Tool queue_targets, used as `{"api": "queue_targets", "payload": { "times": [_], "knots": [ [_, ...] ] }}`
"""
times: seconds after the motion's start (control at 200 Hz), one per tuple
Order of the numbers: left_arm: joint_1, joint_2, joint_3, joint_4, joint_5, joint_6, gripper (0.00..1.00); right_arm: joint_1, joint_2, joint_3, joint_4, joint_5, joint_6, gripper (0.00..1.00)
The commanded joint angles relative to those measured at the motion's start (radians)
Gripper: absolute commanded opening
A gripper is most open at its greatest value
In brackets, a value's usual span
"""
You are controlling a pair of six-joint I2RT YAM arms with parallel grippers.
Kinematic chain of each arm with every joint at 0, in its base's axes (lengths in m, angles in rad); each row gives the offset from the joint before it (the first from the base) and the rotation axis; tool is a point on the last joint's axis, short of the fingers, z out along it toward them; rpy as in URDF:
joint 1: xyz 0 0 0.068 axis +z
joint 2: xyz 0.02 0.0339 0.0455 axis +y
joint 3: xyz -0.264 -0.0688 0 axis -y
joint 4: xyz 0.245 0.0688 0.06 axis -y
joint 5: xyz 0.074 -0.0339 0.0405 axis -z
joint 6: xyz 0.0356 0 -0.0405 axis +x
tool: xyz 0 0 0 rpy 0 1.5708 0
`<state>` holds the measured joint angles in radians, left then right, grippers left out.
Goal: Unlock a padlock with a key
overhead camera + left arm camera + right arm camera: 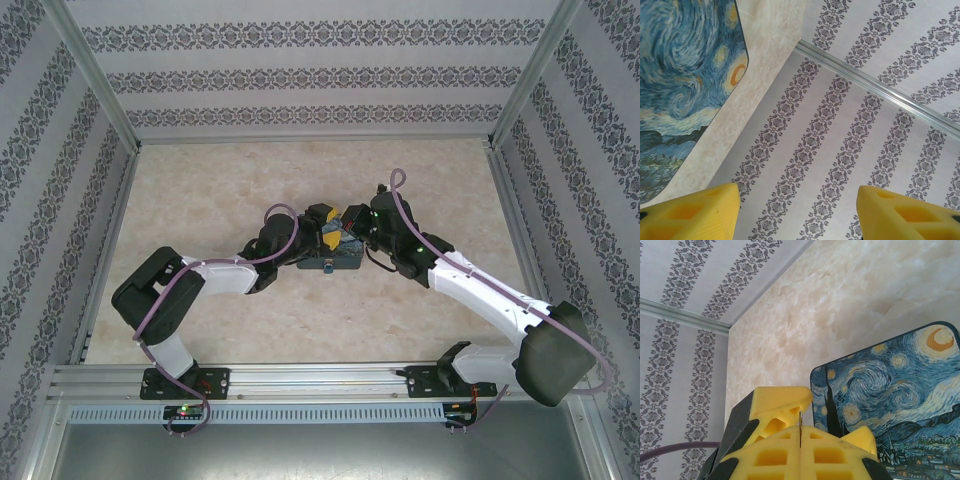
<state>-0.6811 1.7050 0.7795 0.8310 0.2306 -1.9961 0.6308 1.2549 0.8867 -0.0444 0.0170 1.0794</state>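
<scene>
My right gripper [800, 430] is shut on the key [800, 421], a thin metal sliver sticking up from between its yellow fingertips. In the top view the right gripper [352, 222] and the left gripper [326, 234] meet tip to tip over the Starry-Night tin [330, 262]. My left gripper [797, 202] is open, with a wide gap and nothing between its fingers [695, 212]. In the right wrist view, two of its yellow fingers [777, 405] stand just behind the key, one on each side. The padlock is in sight on the near side of the tin.
The painted tin [890, 400] lies flat on the marble-look table [220, 190], mid-table. Patterned walls [310, 70] and aluminium posts close in the back and both sides. A metal rail [320, 380] runs along the near edge by the arm bases.
</scene>
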Motion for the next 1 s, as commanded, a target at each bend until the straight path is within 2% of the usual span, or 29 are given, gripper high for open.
{"api": "queue_targets", "payload": {
  "times": [0.0,0.335,0.535,0.744,0.994],
  "knots": [
    [-0.021,0.015,0.018,0.098,-0.02,-0.035,0.63,0.014,0.016,-0.011,0.039,0.031,0.022,0.0],
    [-0.031,0.029,0.029,0.141,-0.035,-0.058,0.62,0.04,0.046,-0.003,0.049,0.043,0.027,0.0],
    [-0.031,0.027,0.008,0.152,-0.044,-0.061,0.57,0.038,0.01,-0.038,0.045,0.061,0.03,0.0],
    [-0.031,0.03,-0.005,0.158,-0.051,-0.058,0.45,0.032,-0.021,-0.073,0.041,0.068,0.035,0.0],
    [-0.031,0.026,-0.002,0.142,-0.05,-0.047,0.43,0.02,-0.037,-0.081,0.038,0.072,0.035,0.0]
  ]
}}
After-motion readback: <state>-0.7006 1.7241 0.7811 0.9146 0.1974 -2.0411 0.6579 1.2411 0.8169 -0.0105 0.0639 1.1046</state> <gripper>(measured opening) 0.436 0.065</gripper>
